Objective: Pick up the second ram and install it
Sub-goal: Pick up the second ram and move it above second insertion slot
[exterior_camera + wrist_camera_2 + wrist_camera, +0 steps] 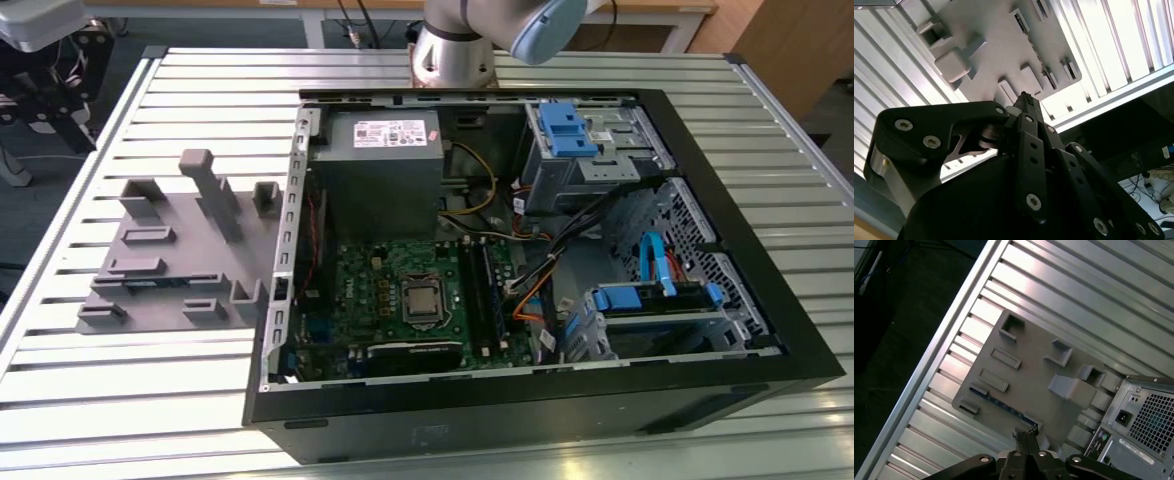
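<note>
The second ram (1004, 404) is a thin dark stick lying on edge in a slot of the gray fixture plate (1024, 375). In the exterior view the ram (140, 284) is a dark strip near the plate's front edge. In the first wrist view my gripper (1024, 433) hangs well above the plate, its tips over the ram's end nearest the computer case. Its fingertips (1026, 98) are pressed together, and both wrist views show nothing between them. The open computer case (747, 250) holds the green motherboard (400, 290) with long dark memory slots (477, 290).
The fixture plate (160, 270) carries several gray blocks, with a tall post (214, 195) at its back. Plate and case rest on a ribbed aluminium table (160, 400). The arm's base (451, 60) stands behind the case. Cables and blue drive brackets (654, 295) crowd the case's right side.
</note>
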Controlling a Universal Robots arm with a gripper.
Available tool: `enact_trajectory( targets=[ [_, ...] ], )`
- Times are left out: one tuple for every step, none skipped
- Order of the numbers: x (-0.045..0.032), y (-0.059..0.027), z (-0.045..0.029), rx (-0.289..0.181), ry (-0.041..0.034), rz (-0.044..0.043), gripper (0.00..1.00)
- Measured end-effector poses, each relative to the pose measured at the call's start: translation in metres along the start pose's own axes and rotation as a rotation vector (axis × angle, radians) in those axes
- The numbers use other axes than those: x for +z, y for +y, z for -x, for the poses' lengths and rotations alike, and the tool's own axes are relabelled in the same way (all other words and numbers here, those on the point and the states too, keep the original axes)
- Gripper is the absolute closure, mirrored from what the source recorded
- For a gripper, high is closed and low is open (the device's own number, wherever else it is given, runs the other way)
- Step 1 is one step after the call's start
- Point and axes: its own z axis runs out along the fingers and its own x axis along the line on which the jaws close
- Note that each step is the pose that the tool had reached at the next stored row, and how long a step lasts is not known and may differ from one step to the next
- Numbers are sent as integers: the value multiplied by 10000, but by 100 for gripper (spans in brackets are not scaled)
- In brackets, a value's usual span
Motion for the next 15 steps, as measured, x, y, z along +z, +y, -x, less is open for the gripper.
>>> enact_trajectory(
  targets=[
    [0,0,0,-70,1,1,89],
    [0,0,0,-138,2,2,89],
    [1,-1,0,-204,2,4,89],
    [1,-2,0,-268,2,5,89],
    [1,-2,-1,-339,3,6,89],
    [1,-3,-1,-407,4,8,89],
    [1,-4,-2,-477,6,8,89],
    [1,-5,-2,-549,7,10,89],
    [1,-5,-3,-617,9,11,89],
    [2,-5,-3,-690,9,12,89],
    [2,-5,-4,-771,10,14,89],
    [3,-5,-5,-871,12,15,89],
    [4,-5,-6,-967,13,17,89],
    [5,-5,-7,-1072,15,19,89],
    [5,-3,-10,-1184,17,21,89]
  ],
)
